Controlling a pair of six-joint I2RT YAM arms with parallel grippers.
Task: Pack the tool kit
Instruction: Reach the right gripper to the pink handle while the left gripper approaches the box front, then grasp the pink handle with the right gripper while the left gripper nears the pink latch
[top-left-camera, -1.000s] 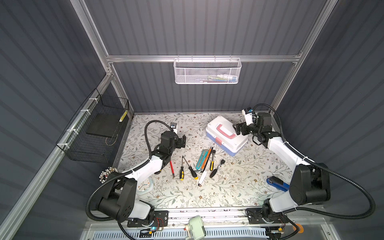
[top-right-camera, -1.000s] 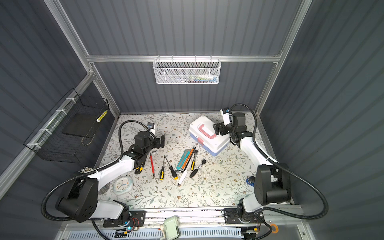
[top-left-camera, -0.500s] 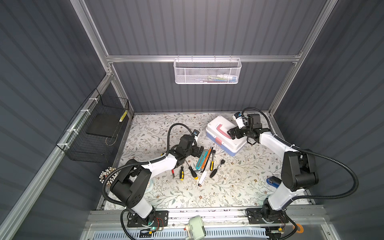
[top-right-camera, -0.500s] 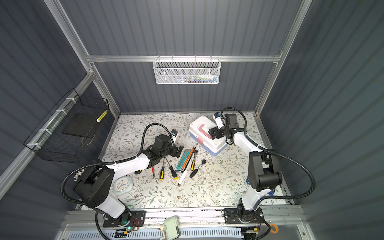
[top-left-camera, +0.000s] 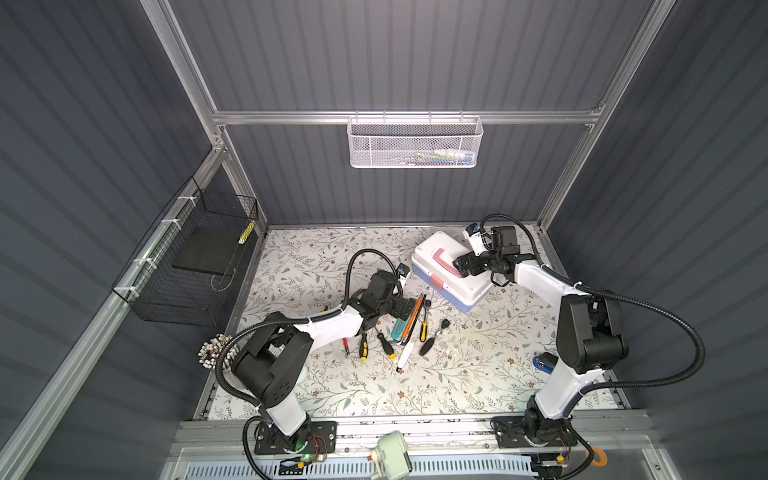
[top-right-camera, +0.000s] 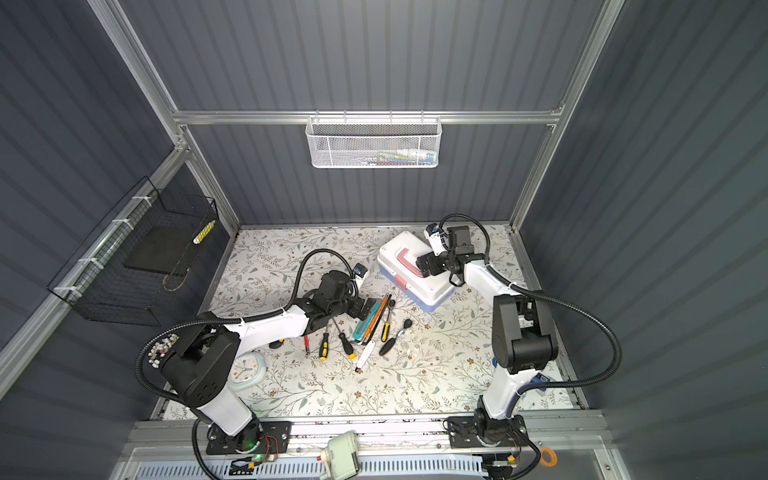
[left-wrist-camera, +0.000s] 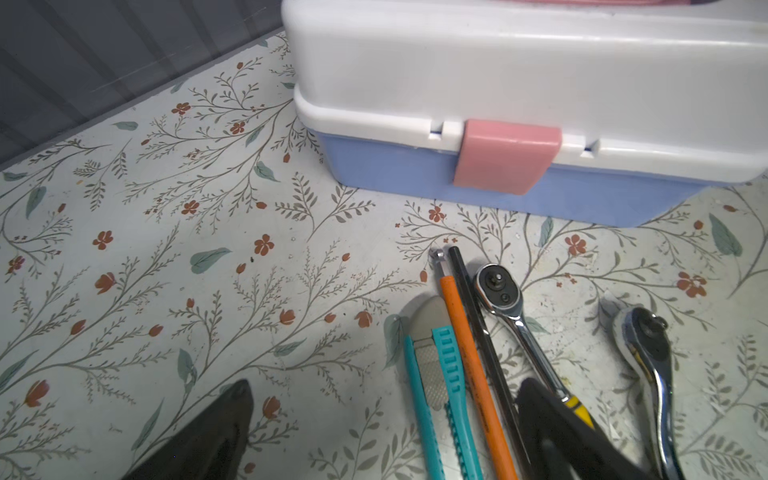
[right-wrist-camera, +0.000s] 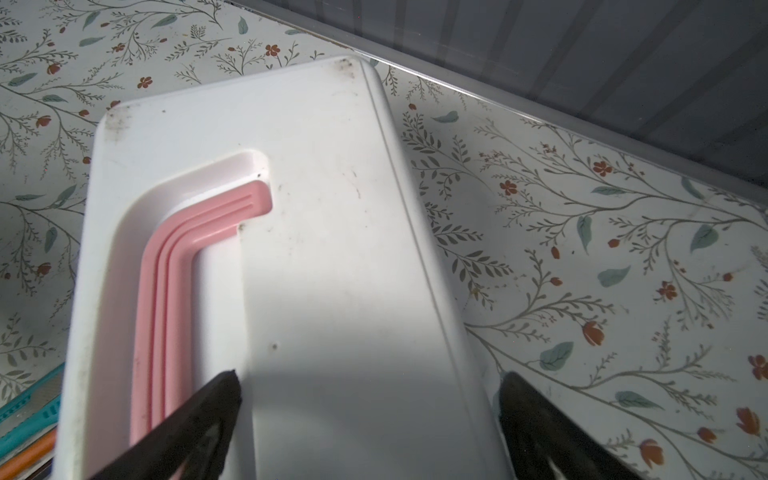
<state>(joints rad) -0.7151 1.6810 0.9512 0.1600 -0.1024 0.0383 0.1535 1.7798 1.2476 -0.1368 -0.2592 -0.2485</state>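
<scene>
Right tool (right-wrist-camera: 371, 384) spread over shut box (right-wrist-camera: 316, 232), likely to brace it; left tool (left-wrist-camera: 386, 390) spread low above teal knife (left-wrist-camera: 446, 365).

Tool kit (left-wrist-camera: 519, 75) cut by frame edge, stapler (top-left-camera: 541, 362) mostly behind right arm (top-left-camera: 590, 332)

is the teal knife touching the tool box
Apart: the left wrist view shows bare floral table between the teal knife and the tool box.
</scene>
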